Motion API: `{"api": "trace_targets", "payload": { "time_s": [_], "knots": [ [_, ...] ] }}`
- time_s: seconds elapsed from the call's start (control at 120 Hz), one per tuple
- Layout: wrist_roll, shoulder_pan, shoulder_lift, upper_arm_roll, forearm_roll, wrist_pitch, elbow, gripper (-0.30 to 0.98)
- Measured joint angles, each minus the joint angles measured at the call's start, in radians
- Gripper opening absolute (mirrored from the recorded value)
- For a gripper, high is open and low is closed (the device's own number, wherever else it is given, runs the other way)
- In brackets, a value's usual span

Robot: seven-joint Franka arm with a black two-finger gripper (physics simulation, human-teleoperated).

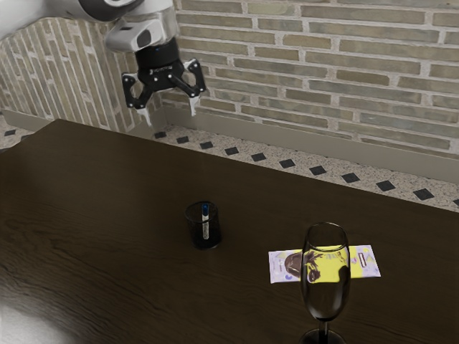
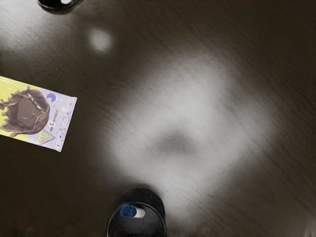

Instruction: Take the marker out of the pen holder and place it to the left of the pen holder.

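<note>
High over the table, toward the exterior view's upper left, my gripper (image 1: 171, 115) hangs open, its two fingers wide apart with nothing between them. The pen holder (image 1: 204, 233), a dark see-through cup, stands upright on the table, lower than the gripper and well apart from it. Inside it a white marker (image 1: 206, 228) with a blue end stands nearly upright. From above, in the wrist view, the blue end of the marker (image 2: 129, 211) shows within the round rim of the pen holder (image 2: 161, 217).
A purple and yellow snack packet (image 1: 366, 261) lies flat toward the exterior view's right; the wrist view has part of this packet (image 2: 61, 118). In front of it stands a tall clear glass (image 1: 324, 294). The dark wooden table (image 1: 122, 208) ends before a brick wall (image 1: 323, 72).
</note>
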Motion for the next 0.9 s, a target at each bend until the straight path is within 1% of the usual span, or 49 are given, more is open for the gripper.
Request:
{"api": "trace_targets", "payload": {
  "time_s": [0.067, 0.133, 0.217, 0.25, 0.3, 0.317, 0.375, 0.458, 0.5, 0.542, 0.6, 0.675, 0.775, 0.9],
  "knots": [
    [-0.153, -0.026, -0.029, 0.01, 0.028, -0.04, 0.004, 0.64],
    [-0.297, -0.017, -0.045, 0.0, 0.046, -0.078, -0.005, 0.65],
    [-0.462, -0.008, -0.061, -0.008, 0.048, -0.137, -0.008, 0.67],
    [-0.518, 0.011, -0.064, -0.028, 0.048, -0.159, -0.009, 0.67],
    [-0.546, 0.023, -0.044, -0.045, 0.043, -0.168, -0.013, 0.67],
    [-0.536, 0.024, -0.031, -0.047, 0.023, -0.162, -0.016, 0.67],
    [-0.458, 0.045, 0.028, -0.047, -0.095, -0.144, -0.038, 0.67],
    [-0.31, 0.154, 0.187, -0.046, -0.266, -0.125, -0.053, 0.66],
    [-0.237, 0.181, 0.238, -0.045, -0.325, -0.117, -0.053, 0.64],
    [-0.17, 0.19, 0.28, -0.045, -0.366, -0.11, -0.051, 0.62],
    [-0.083, 0.191, 0.317, -0.045, -0.405, -0.099, -0.042, 0.59],
    [0.018, 0.19, 0.362, -0.045, -0.434, -0.076, -0.029, 0.56],
    [0.136, 0.192, 0.432, -0.044, -0.453, -0.05, 0.014, 0.55],
    [0.265, 0.197, 0.46, -0.022, -0.464, -0.026, 0.023, 0.53]
  ]
}}
